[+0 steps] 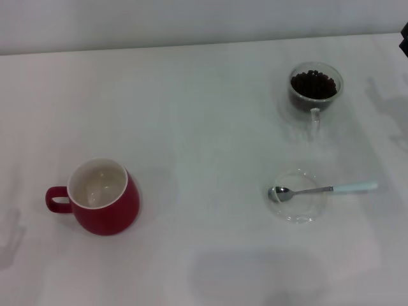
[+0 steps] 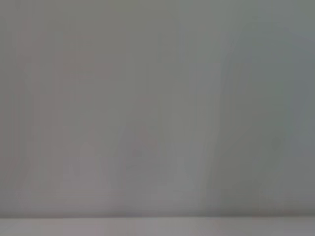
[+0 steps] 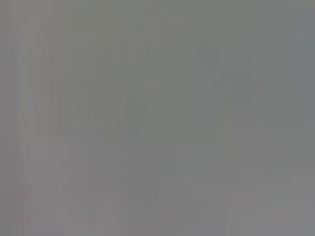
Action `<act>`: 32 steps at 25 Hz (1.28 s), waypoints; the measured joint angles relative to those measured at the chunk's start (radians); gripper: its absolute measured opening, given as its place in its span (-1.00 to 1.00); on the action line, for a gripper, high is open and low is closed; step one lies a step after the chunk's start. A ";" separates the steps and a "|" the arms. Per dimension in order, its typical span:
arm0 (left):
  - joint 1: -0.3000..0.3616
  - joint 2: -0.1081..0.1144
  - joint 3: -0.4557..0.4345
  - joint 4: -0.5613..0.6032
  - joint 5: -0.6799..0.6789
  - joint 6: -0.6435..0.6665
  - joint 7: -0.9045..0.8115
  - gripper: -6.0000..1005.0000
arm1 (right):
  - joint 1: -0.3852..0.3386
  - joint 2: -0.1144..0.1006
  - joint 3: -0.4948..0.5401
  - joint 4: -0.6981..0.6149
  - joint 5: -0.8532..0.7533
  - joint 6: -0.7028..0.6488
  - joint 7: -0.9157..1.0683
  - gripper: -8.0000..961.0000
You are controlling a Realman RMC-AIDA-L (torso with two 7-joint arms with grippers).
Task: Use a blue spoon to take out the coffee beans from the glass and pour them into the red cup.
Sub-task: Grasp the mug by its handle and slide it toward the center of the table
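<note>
In the head view the red cup (image 1: 103, 197) stands upright at the front left, its cream inside empty, its handle pointing left. The glass (image 1: 315, 87) stands at the back right, holding the coffee beans (image 1: 313, 84), its clear handle toward the front. The blue spoon (image 1: 322, 189) lies with its silver bowl on a flat clear saucer (image 1: 298, 196) at the front right, its pale blue handle pointing right. Neither gripper shows in any view. A dark bit of the right arm (image 1: 404, 37) shows at the far right edge. Both wrist views show only plain grey.
The table (image 1: 204, 146) is white, with its back edge against a pale wall. Faint shadows fall at the right edge and the front left corner.
</note>
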 joint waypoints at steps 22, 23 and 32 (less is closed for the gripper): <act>-0.105 0.003 0.052 -0.078 0.176 -0.121 0.076 0.65 | -0.004 -0.004 0.008 -0.035 0.005 0.026 0.000 0.81; -0.111 0.002 0.052 -0.079 0.176 -0.126 0.076 0.64 | -0.004 -0.004 0.008 -0.036 0.005 0.026 0.000 0.81; -0.145 0.000 0.052 -0.075 0.177 -0.161 0.076 0.60 | -0.004 -0.004 0.008 -0.038 0.004 0.026 0.000 0.81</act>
